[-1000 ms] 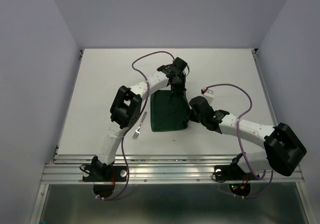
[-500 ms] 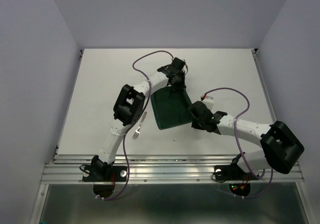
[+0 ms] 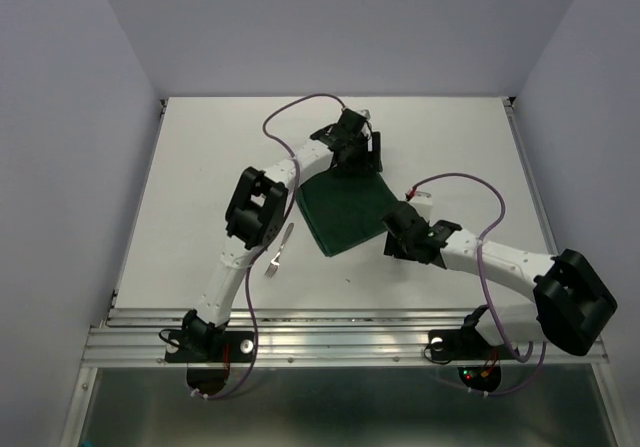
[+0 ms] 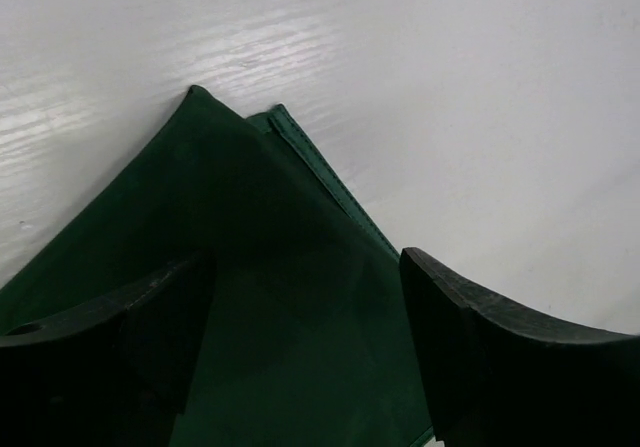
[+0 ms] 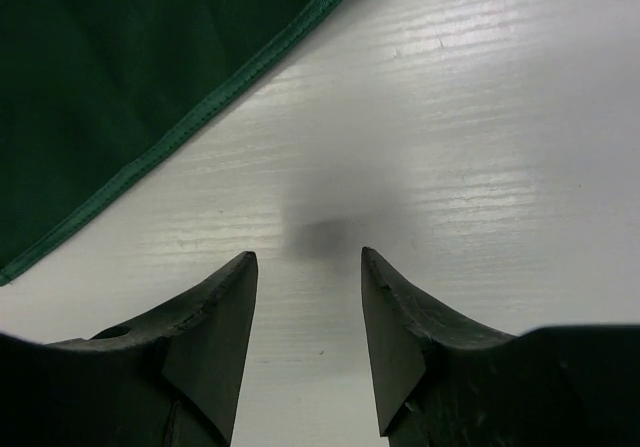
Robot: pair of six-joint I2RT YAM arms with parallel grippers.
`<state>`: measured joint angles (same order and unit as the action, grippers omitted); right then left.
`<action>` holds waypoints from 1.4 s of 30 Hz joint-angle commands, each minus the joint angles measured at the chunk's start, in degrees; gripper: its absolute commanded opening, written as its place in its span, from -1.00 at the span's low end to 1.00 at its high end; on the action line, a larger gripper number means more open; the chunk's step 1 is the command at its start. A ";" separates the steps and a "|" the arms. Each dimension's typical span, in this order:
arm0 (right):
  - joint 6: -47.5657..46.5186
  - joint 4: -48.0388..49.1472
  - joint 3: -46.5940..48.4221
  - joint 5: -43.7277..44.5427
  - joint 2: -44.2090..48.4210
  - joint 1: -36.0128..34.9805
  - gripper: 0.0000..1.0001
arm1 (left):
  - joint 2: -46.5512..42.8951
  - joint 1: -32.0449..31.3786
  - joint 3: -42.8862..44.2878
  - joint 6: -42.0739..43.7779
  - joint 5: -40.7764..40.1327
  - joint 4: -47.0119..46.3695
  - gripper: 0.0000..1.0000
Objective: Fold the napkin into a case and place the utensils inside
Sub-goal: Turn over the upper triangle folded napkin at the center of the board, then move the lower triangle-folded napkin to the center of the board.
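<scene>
The dark green napkin lies flat on the white table, folded into a rectangle and turned askew. My left gripper hovers open over its far corner. In the left wrist view the cloth fills the gap between the wide-apart fingers, and a second layer's hem peeks out at the corner. My right gripper is open just off the napkin's right edge. Its fingertips stand over bare table, with the napkin's hem up to the left. A silver fork lies left of the napkin beside the left arm. No knife shows.
The white table is boxed in by pale walls on three sides. A metal rail runs along the near edge by the arm bases. Purple cables loop above both arms.
Both grippers have opened and let go of the napkin. The cloth has dropped flat and now lies turned askew. The right gripper has drawn back to the right, off its edge.
</scene>
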<state>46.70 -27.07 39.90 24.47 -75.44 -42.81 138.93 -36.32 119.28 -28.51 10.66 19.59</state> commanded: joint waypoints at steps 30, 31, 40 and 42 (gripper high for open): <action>-18.04 8.52 26.98 -13.83 -25.45 19.33 -0.57 | -29.15 1.25 -28.81 1.89 -16.37 -1.39 -0.90; -17.96 8.61 26.90 -13.49 -26.76 19.34 -0.61 | -29.51 1.51 -30.24 1.79 -16.37 -1.66 -1.00; -13.84 11.34 13.31 -15.59 -22.92 19.34 -0.75 | -33.46 2.13 -37.63 2.14 -16.98 -2.81 -1.00; -11.12 12.39 9.78 -16.73 -19.16 17.41 -0.75 | -33.64 2.13 -37.37 2.41 -16.98 -2.37 -1.00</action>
<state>31.51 -14.20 56.71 10.22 -99.31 -23.73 110.65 -34.33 81.41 -26.59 -4.99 18.96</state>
